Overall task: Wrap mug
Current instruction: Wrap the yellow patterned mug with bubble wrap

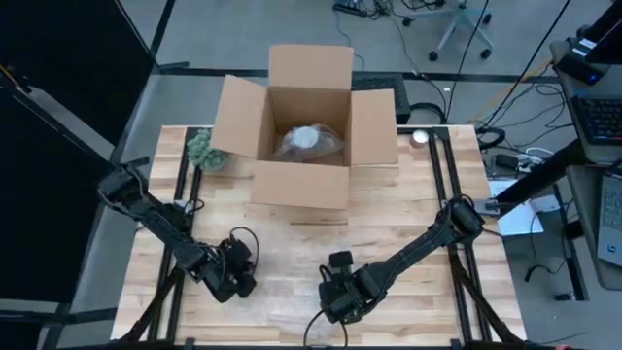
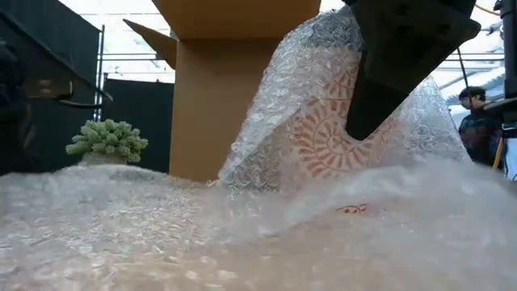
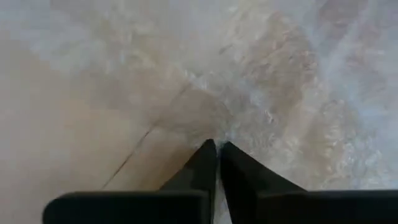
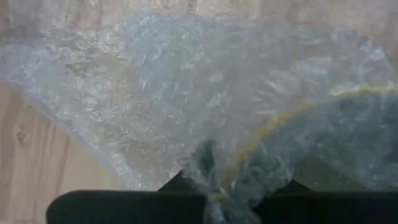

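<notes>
A mug (image 2: pixel 331 137) with an orange pattern stands on the table under a clear bubble wrap sheet (image 2: pixel 202 226), which spreads toward the table's near edge. My right gripper (image 4: pixel 211 186) is at the near middle of the table (image 1: pixel 340 297), right over the mug, shut on its rim through the wrap. The mug's rim (image 4: pixel 292 115) shows through the wrap and runs in between its fingers. My left gripper (image 1: pixel 238 277) is low at the near left. Its fingers are shut above the sheet. My left gripper holds nothing between its fingertips, coming from above at a slant. The sheet beyond the tips lies flat and slack on the wood. My right gripper pinches the mug's rim through the wrap (image 4: pixel 208 168) between its two fingers. It comes down from above. The wrap runs from the fingers down over the mug, which rests on the table.
An open cardboard box (image 1: pixel 309 180) stands at the far middle of the table, with a wrapped bundle (image 1: pixel 309 141) inside. A small green plant (image 1: pixel 206 151) sits left of the box. A person (image 2: pixel 477 113) is in the room beyond the table's right side.
</notes>
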Controlling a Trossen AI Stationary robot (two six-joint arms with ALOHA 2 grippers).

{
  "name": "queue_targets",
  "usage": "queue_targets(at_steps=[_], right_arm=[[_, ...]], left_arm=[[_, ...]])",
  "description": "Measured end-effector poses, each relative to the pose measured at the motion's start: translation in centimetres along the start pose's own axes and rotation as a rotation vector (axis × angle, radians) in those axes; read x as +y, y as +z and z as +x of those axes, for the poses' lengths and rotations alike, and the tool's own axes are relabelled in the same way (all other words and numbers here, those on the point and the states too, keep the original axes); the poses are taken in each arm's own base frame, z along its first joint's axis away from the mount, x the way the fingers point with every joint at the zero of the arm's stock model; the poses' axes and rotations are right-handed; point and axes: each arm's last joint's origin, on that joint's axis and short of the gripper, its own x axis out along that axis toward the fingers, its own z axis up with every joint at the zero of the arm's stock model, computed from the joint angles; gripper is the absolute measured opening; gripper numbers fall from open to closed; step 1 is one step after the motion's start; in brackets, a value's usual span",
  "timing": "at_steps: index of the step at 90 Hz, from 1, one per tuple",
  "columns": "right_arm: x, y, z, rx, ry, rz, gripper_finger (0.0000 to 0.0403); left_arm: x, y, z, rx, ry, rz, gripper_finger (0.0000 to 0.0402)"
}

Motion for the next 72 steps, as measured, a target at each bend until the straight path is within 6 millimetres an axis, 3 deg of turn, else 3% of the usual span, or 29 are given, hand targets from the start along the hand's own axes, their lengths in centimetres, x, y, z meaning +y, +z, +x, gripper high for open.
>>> queue_targets(at_steps=[25,52,62,72], right_arm=[[0.2,0.5,0.0,-0.050,0.017,-0.023,0.0013],[-0.1,0.6,0.0,-0.054,0.016,-0.015,0.0013],[-0.2,0.8,0.1,-0.069,0.020,-0.006,0.0013],[-0.2,0.9,0.1,-0.073,0.022,-0.003,0.0013]], left_arm=[[-3.7,2.1,-1.4,-0.174,-0.086,0.220,0.0000],[-9.3,6.9,-4.7,-0.417,-0.178,0.451,0.0000],[-9.8,8.5,-4.6,-0.492,-0.209,0.500,0.0000],[-9.8,9.8,-3.1,-0.490,-0.237,0.507,0.0000]])
